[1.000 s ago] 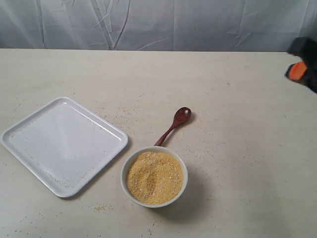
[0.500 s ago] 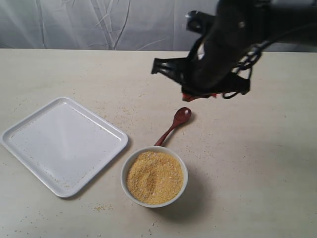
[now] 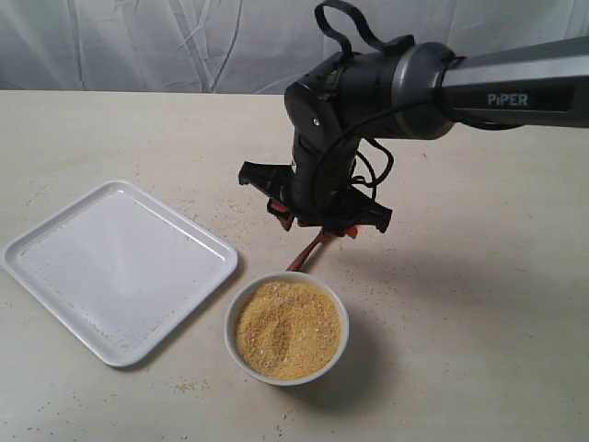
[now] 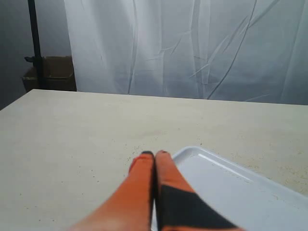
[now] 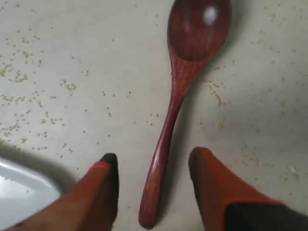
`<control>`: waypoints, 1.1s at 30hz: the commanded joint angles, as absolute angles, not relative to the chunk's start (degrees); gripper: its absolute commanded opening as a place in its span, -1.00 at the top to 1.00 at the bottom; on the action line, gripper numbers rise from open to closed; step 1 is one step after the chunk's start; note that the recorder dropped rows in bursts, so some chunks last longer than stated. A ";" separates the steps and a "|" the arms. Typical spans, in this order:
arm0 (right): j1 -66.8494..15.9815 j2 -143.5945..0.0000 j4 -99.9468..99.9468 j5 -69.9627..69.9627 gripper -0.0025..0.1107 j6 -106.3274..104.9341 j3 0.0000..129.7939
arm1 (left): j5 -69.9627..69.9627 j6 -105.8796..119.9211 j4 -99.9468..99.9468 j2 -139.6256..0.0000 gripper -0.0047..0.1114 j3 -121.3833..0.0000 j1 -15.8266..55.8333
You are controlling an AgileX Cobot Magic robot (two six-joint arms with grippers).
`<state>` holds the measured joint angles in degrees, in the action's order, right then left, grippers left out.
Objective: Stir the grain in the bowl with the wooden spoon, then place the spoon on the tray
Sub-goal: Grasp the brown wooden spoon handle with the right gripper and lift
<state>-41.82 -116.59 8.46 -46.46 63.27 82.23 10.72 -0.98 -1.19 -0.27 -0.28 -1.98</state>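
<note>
Orange-tipped, the right fingers (image 5: pixel 103 192) stood spread apart when I looked, one on each side of the wooden spoon (image 5: pixel 175 96), down near the end of its handle. Neither one touched the wood, as far as I could tell.

*So nothing was gripped. How did the spoon lie?*

Flat on the bench (image 5: pixel 72 57), its glossy oval head pointing away from the fingers, with loose yellow specks (image 5: pixel 67 86) scattered around it. On the exterior camera my right arm (image 3: pixel 414 83) covered most of it. Only a stretch of handle showed, its end just beside the bowl (image 3: pixel 229 330).

*And the bowl?*

It sat on the bench filled with the grain (image 3: pixel 287 329), a sandy golden mass nearly up to the rim. The tray (image 3: pixel 120 267) lay to its left in that view, near the bowl but not touching, with a few specks along its rim.

*What about your other side?*

The left fingers (image 4: pixel 142 183) were clenched together with nothing between them, held high up, well away from the tray. Beyond the bench edge I saw a white curtain (image 4: pixel 192 43) and a cardboard box (image 4: pixel 50 74).
</note>
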 commanded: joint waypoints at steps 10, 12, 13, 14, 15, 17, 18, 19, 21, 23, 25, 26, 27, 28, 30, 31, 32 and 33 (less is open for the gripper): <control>-41.82 -120.90 12.82 -43.78 0.12 70.51 82.63 | 10.25 -1.07 -1.16 0.00 0.92 0.00 -2.19; -41.82 -121.80 12.82 -42.98 0.12 70.62 82.63 | 10.25 -1.07 -1.16 0.00 0.92 0.00 -2.19; -41.82 -122.04 12.82 -42.98 0.12 70.62 82.63 | 10.25 -1.07 -1.16 0.00 0.92 0.00 -2.19; -41.82 -122.60 12.39 -42.84 0.12 70.62 82.63 | 10.25 -1.07 -1.16 0.00 0.92 0.00 -2.19; -41.82 -122.89 12.27 -43.02 0.12 70.62 82.63 | 10.25 -1.07 -1.16 0.00 0.92 0.00 -2.19; -41.82 -123.53 11.55 -43.25 0.22 70.62 82.63 | 10.25 -1.07 -1.16 0.00 0.92 0.00 -2.19; -41.82 -123.77 11.09 -43.25 0.44 70.62 82.63 | 10.25 -1.07 -1.16 0.00 0.92 0.00 -2.19; -41.82 -123.77 10.86 -43.25 0.70 70.62 82.63 | 10.25 -1.07 -1.16 0.00 0.92 0.00 -2.19; -41.82 -123.08 10.64 -43.91 0.95 70.62 82.63 | 10.25 -1.07 -1.16 0.00 0.92 0.00 -2.19; -41.38 -121.32 12.00 -44.43 0.95 70.62 82.63 | 10.25 -1.07 -1.16 0.00 0.92 0.00 -2.19; -39.89 -117.97 15.88 -44.68 0.95 70.62 82.63 | 10.25 -1.07 -1.16 0.00 0.92 0.00 -2.19; -39.31 -116.09 17.36 -44.68 0.95 70.62 82.63 | 10.25 -1.07 -1.16 0.00 0.92 0.00 -2.19; -37.72 -113.28 19.49 -44.68 0.95 68.68 82.63 | 10.25 -1.07 -1.16 0.00 0.92 0.00 -2.19; -36.98 -111.88 19.86 -44.56 0.95 65.00 82.63 | 10.25 -1.07 -1.16 0.00 0.92 0.00 -2.19; -35.19 -107.97 19.86 -44.43 0.95 52.78 82.63 | 10.25 -1.07 -1.16 0.00 0.92 0.00 -2.19; -34.78 -106.72 19.16 -44.73 0.95 46.53 82.63 | 10.25 -1.07 -1.16 0.00 0.92 0.00 -2.19; -34.48 -105.10 18.27 -45.45 0.95 37.75 82.63 | 10.25 -1.07 -1.16 0.00 0.92 0.00 -2.19; -34.48 -103.70 17.18 -46.55 0.95 28.79 82.63 | 10.25 -1.07 -1.16 0.00 0.92 0.00 -2.19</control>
